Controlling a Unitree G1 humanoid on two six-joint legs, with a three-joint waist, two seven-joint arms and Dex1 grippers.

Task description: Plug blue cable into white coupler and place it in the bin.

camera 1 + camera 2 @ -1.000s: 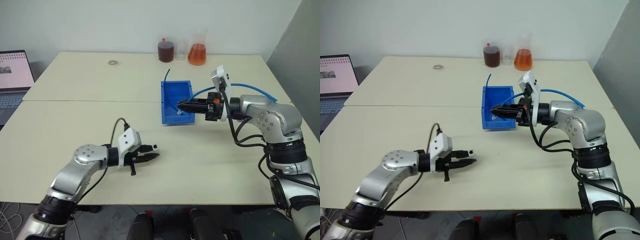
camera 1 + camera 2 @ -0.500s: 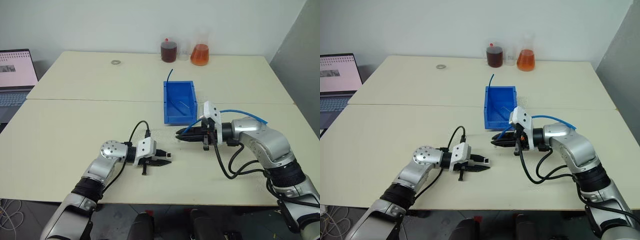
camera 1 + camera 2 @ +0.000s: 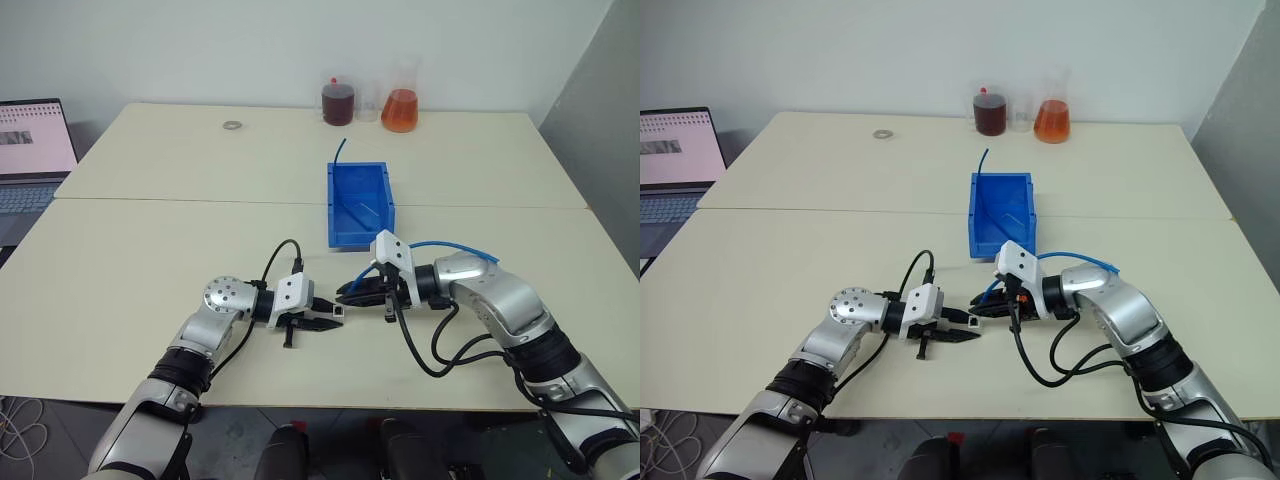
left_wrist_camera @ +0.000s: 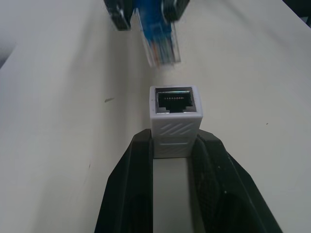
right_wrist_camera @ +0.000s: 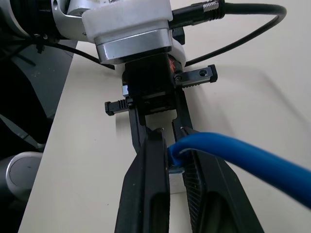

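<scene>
My left gripper (image 3: 326,315) is shut on the white coupler (image 4: 175,109), low over the table's front. The coupler's dark opening faces my right gripper (image 3: 346,293). That gripper is shut on the blue cable (image 5: 228,151) just behind its clear plug (image 4: 161,46). The plug hangs a short way in front of the coupler's opening, apart from it and slightly off line. From the right gripper the cable (image 3: 445,246) arcs back over the right forearm. The blue bin (image 3: 331,212) stands on the table just beyond both grippers.
A flask of dark red liquid (image 3: 336,102) and one of orange liquid (image 3: 398,108) stand at the table's far edge. A small ring (image 3: 232,125) lies far left. A laptop (image 3: 28,150) sits off the left side. A thin blue cord end (image 3: 340,149) rises at the bin's far end.
My right gripper has come down from over the bin towards the left gripper, bringing the plug close to the coupler's opening. The left gripper shifted slightly right, then held still.
</scene>
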